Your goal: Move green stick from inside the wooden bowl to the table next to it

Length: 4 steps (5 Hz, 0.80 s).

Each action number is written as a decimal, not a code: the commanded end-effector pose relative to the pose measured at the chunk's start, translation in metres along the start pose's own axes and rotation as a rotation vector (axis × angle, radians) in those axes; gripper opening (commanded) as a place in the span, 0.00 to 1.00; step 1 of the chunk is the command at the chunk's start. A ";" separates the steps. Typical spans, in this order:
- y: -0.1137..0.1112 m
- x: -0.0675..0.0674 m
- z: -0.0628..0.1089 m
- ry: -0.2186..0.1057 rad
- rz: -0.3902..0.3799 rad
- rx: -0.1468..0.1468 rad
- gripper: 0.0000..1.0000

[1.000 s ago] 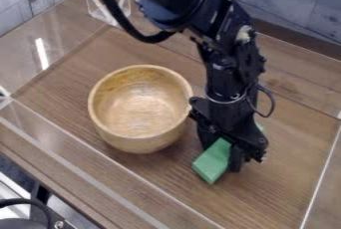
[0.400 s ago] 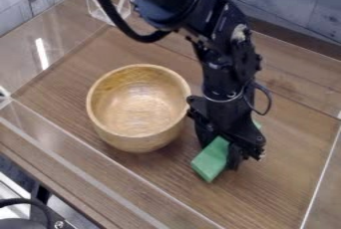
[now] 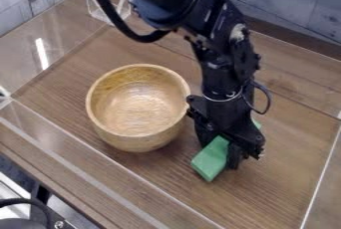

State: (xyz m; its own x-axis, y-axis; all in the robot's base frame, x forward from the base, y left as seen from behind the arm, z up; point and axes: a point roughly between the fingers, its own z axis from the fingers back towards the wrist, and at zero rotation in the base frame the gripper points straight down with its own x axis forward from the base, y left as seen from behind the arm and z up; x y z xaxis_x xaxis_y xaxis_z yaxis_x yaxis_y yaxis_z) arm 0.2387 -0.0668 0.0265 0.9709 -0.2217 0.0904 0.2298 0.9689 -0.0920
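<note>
Little had visibly moved since the earliest frame: the arm, the block and the bowl had shifted slightly to the left.

Nearest the camera ran the clear wall along the front edge of the tabletop, a brown wood-grain surface. Just behind it, the green stick lay on the tabletop to the right of the wooden bowl, near it but not touching, one end tipped up toward the tool. The tool pointed straight down over the block, its dark fingers standing on either side of the stick's upper end. Whether the fingers pinched the green stick or merely stood spread around it could not be told from this view, since their black shapes blurred into one another.

The wooden bowl sat left of the tool, round, light tan, its inside bare with the grain showing.

Farther back, the black arm rose from the tool and bent left toward the top of the view, with black cables looped beside it. Behind that stood the far clear wall and a grey planked backdrop.
</note>
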 end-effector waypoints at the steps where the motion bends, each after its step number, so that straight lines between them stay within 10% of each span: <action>1: 0.003 0.010 0.014 -0.066 0.000 0.000 0.00; 2: 0.003 0.011 0.014 -0.068 0.000 -0.002 0.00; 3: 0.005 0.011 0.019 -0.063 0.018 -0.007 1.00; 4: 0.009 0.013 0.036 -0.077 0.044 -0.003 1.00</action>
State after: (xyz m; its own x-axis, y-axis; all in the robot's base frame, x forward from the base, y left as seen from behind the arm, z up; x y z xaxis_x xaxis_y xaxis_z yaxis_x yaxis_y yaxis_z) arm 0.2403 -0.0577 0.0492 0.9772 -0.1833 0.1071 0.1943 0.9754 -0.1040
